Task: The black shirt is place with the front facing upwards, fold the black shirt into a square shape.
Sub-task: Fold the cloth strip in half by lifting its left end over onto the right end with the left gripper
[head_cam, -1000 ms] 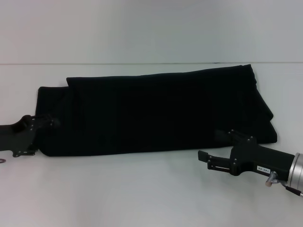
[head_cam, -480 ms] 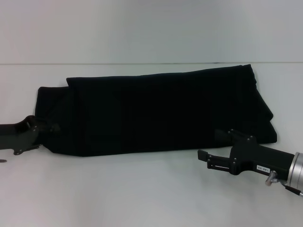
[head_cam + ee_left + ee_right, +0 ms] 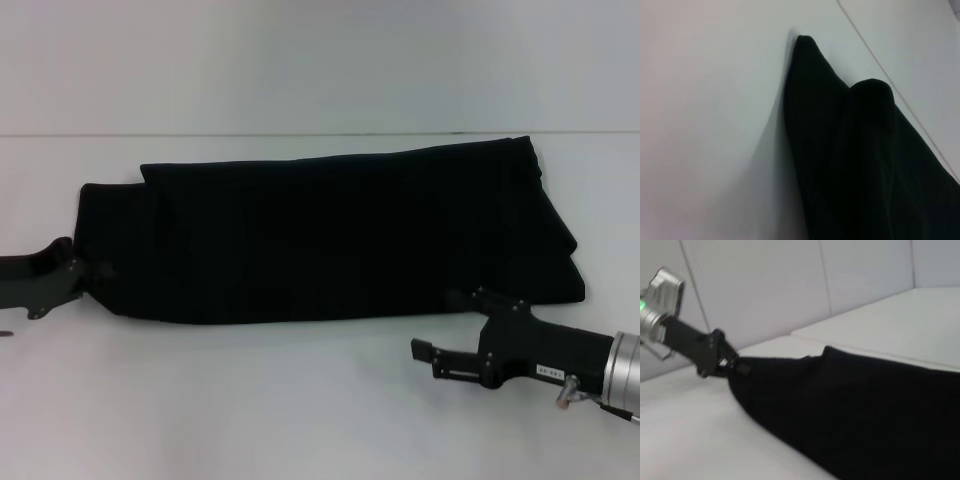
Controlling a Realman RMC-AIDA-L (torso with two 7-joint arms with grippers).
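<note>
Nearest the camera, the right gripper (image 3: 440, 325) sits at the front right edge with its fingers spread and nothing in them. Further back on the left, the left gripper (image 3: 97, 268) looks clamped on the corner of the black shirt (image 3: 330, 235), a long folded band across the white table (image 3: 320, 400). That one-sided grip could drag the layers crooked or let the cloth slip out.

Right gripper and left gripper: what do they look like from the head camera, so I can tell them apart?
The right gripper is matte black and blocky, with two flat fingers, a small white label on its body, and a silver metal wrist cuff behind it. The left gripper is a dark, flatter bracket-like piece with small screws; the right wrist view shows a silver cuff on it too.
</note>
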